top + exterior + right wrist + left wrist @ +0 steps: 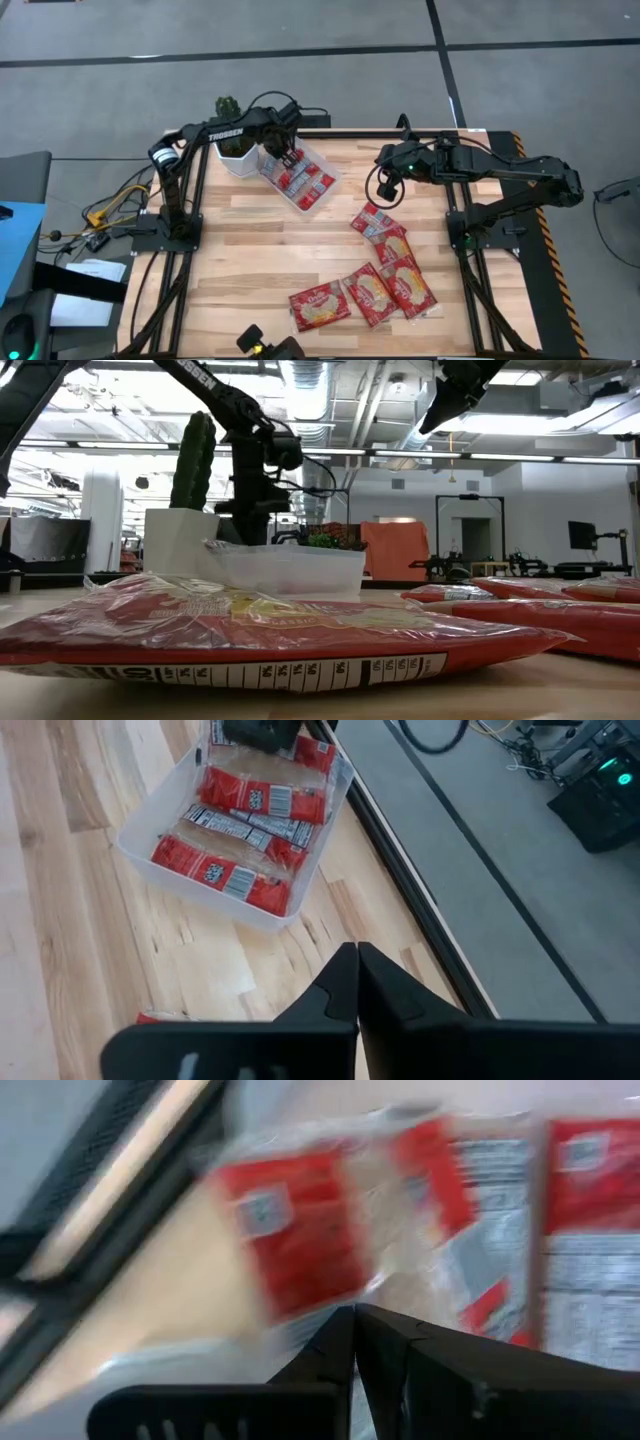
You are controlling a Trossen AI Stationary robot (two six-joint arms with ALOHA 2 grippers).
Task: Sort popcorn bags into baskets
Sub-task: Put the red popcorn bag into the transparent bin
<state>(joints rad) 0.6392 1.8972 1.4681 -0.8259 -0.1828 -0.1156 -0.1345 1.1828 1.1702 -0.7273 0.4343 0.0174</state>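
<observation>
"TROSSEN" on left arm (225, 133), packet barcodes (262, 799)

Small bags (298, 181) lie in the basket (331, 188), pot (238, 160) beside.

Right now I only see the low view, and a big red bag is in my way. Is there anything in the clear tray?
Observer: Yes. The right wrist view shows the clear tray holding small popcorn bags, lying flat in rows.
Operator: Where's the left gripper?
Observer: From above, the left gripper is over the tray's end nearest the cactus pot, jaws shut.
Operator: And the other one?
Observer: From above, the right gripper hangs over the table to the tray's right, jaws shut and empty.
</observation>
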